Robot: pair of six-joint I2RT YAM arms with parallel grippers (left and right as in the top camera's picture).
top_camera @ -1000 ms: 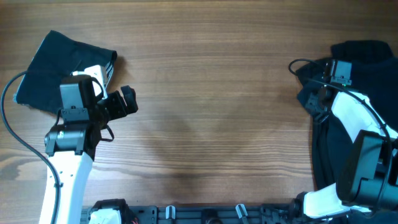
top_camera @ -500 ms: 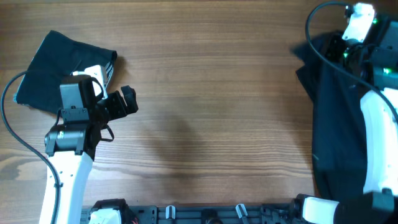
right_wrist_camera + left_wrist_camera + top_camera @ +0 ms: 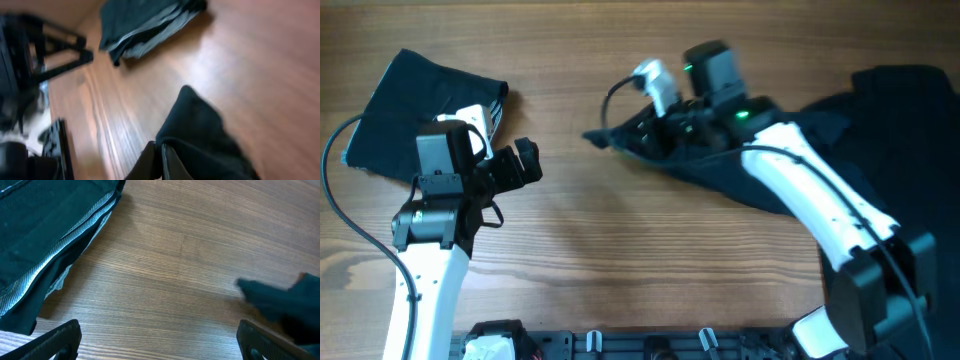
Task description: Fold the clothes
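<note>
Folded garment at far left of table: one done. Right gripper pinches unfolded garment, stretched out well right of folded garment. Left gripper, fingers spread and empty, sits just right of folded garment. Folding of unfolded garment not yet begun.

The surface is smooth, grained wood with a soft sheen. The clothes are matt dark cloth; the folded garment at ten o'clock shows shinier grey woven edging.
</note>
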